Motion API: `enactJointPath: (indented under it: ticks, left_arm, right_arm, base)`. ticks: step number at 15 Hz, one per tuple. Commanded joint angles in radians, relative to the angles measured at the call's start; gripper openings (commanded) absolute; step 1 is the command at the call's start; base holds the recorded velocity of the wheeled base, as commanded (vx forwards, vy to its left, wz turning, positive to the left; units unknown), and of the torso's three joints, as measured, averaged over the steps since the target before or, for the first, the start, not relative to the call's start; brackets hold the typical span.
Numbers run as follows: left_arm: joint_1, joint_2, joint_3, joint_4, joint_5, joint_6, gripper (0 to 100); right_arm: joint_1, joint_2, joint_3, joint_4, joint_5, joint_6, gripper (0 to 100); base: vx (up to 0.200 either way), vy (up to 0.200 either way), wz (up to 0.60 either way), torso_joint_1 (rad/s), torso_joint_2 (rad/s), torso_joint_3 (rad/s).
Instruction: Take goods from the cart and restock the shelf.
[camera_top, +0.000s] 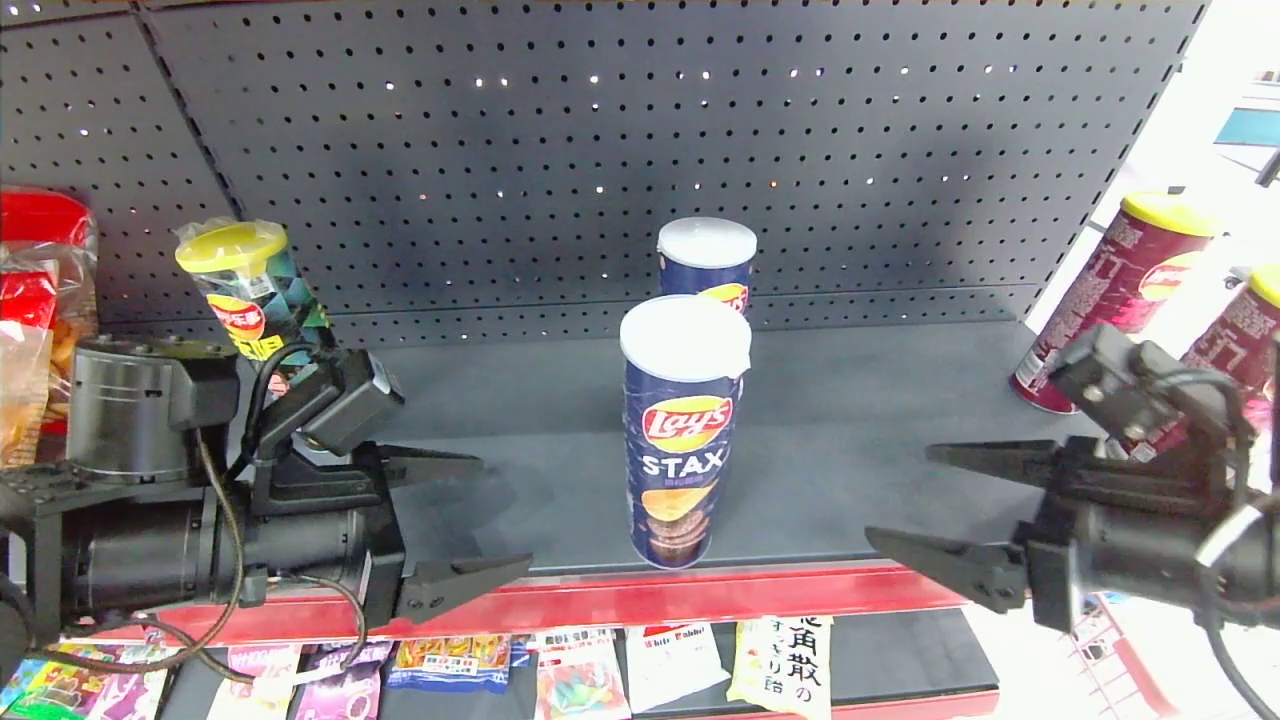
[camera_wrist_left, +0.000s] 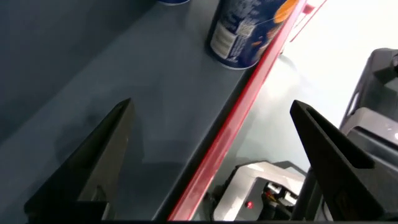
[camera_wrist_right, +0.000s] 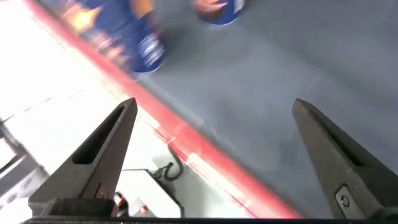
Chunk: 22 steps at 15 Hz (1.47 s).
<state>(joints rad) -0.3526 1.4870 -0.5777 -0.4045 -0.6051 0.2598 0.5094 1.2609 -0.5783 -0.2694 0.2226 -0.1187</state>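
A dark grey pegboard (camera_top: 600, 150) forms the back wall, with pinpricks of light showing through some of its holes. Clear snack bags (camera_top: 35, 290) with red tops sit at the far left edge. On the lower tier (camera_top: 900, 650) a row of flat packets lies side by side: pink and purple packets (camera_top: 345, 690) at the left, then a blue packet (camera_top: 450, 662), a white packet (camera_top: 672, 660) and a pale yellow packet (camera_top: 785, 665) printed with black characters.
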Motion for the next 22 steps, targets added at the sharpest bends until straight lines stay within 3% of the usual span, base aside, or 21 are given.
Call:
enactJointPath:
  ticks: [1,3,6,9,12,22]
  left_arm:
    - [-0.003,0.036,-0.008,0.001,0.008,0.013,100]
    - [-0.017,0.058,-0.021,0.001,0.024,0.015,100]
    - [-0.017,0.111,-0.067,0.003,0.048,0.016,100]
    - [-0.037,0.171,-0.120,0.004,0.064,0.016,100]
    - [-0.065,0.230,-0.182,0.006,0.064,0.016,100]
    - [-0.100,0.305,-0.263,0.007,0.068,0.016,100]
  right_arm:
    - [0.072,-0.304,0.170,0.007,0.000,0.002,100]
    - [0.040,-0.397,0.210,0.013,-0.031,0.004,100]
    - [-0.107,-0.456,0.210,0.013,-0.117,0.005,100]
    - [-0.233,-0.485,0.202,0.012,-0.118,0.010,100]
    - [-0.249,-0.506,0.202,0.013,-0.118,0.056,100]
    - [-0.249,-0.509,0.206,0.013,-0.120,0.070,100]
  base:
    - [0.000,0.000,0.00,0.000,0.00,0.000]
    - [0.000,0.000,0.00,0.000,0.00,0.000]
    - [0.000,0.000,0.00,0.000,0.00,0.000]
    - [0.000,0.000,0.00,0.000,0.00,0.000]
    - [0.000,0.000,0.00,0.000,0.00,0.000]
    - [0.000,0.000,0.00,0.000,0.00,0.000]
